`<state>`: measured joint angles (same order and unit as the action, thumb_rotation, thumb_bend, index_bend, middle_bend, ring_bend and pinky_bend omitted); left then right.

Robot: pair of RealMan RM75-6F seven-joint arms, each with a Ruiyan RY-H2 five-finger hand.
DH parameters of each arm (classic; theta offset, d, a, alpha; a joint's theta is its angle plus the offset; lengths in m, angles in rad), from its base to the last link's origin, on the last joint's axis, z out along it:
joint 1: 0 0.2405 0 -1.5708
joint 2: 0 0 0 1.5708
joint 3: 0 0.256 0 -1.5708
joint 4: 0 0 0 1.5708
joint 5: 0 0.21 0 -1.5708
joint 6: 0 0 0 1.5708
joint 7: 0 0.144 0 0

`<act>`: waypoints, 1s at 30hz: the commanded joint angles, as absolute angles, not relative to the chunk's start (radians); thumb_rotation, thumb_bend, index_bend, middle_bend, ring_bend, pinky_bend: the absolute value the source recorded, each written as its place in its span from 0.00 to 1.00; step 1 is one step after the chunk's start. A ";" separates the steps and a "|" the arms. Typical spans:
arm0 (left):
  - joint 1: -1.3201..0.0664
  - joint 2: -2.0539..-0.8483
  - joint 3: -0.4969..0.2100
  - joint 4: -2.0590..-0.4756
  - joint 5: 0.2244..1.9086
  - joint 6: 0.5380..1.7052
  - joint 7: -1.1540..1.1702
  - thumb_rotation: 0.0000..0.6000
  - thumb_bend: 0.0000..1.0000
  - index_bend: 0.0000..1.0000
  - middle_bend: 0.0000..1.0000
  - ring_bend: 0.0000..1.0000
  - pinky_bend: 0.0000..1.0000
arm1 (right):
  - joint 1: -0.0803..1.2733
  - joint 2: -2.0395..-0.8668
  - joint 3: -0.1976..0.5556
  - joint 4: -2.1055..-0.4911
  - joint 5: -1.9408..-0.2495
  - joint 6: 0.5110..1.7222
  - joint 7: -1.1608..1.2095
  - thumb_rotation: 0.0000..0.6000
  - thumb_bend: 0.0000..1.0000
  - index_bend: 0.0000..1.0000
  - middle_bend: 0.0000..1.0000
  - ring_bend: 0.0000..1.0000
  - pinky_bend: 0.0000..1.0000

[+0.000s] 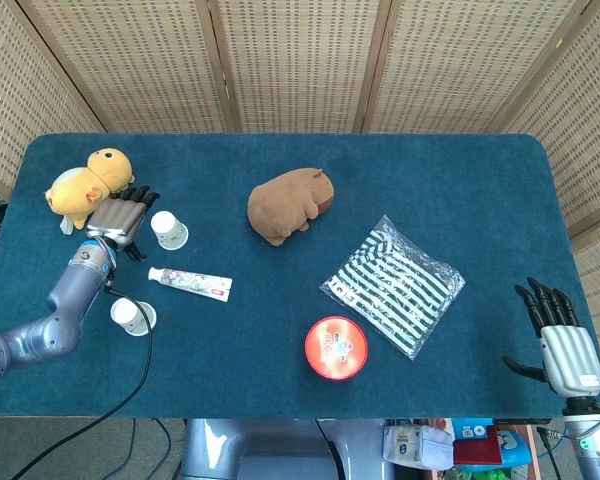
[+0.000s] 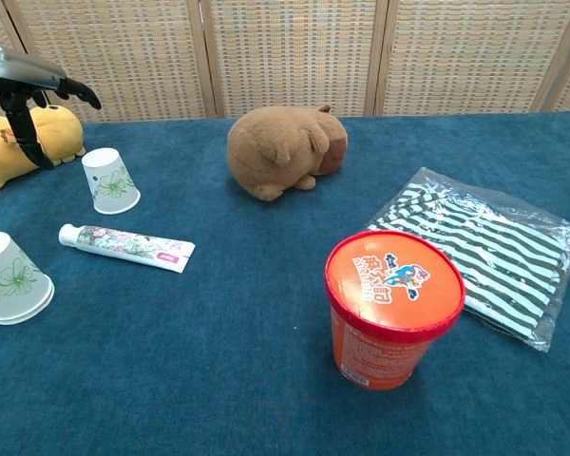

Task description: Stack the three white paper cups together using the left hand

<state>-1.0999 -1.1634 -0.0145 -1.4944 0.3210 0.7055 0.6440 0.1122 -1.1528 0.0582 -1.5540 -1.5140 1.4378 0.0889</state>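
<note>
Two white paper cups showed, both upside down on the counter (image 1: 280,330): far cup (image 1: 168,229) just right of the left robot hand (image 1: 120,218), untouched; near cup (image 1: 132,316) below its forearm. Left robot hand was empty with fingers spread, the yellow plush (image 1: 85,180) just beyond it. Right robot hand (image 1: 563,345) was open, holding nothing, at the counter's opposite corner.

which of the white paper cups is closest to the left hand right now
The far cup, standing upside down beside the yellow plush toy; the left hand hovers right beside it. The other cup sits below the toothpaste tube.
</note>
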 commanded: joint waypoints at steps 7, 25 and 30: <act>-1.144 -1.244 0.031 -1.389 0.241 0.671 0.674 1.00 0.19 0.12 0.02 0.02 0.12 | 0.116 -1.158 0.060 -1.542 -1.502 1.425 0.091 1.00 0.05 0.00 0.00 0.00 0.00; -1.162 -1.410 0.038 -1.151 0.227 0.594 0.640 1.00 0.19 0.20 0.07 0.05 0.14 | 0.123 -1.172 0.063 -1.524 -1.486 1.409 0.090 1.00 0.05 0.00 0.00 0.00 0.00; -1.164 -1.444 0.034 -1.109 0.245 0.587 0.625 1.00 0.19 0.26 0.10 0.07 0.17 | 0.119 -1.174 0.068 -1.516 -1.482 1.419 0.099 1.00 0.05 0.00 0.00 0.00 0.00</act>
<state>-1.1630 -1.4381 0.0358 -1.1140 0.2403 0.5894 0.6292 0.1208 -1.1734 0.0665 -1.5175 -1.4831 1.4160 0.0963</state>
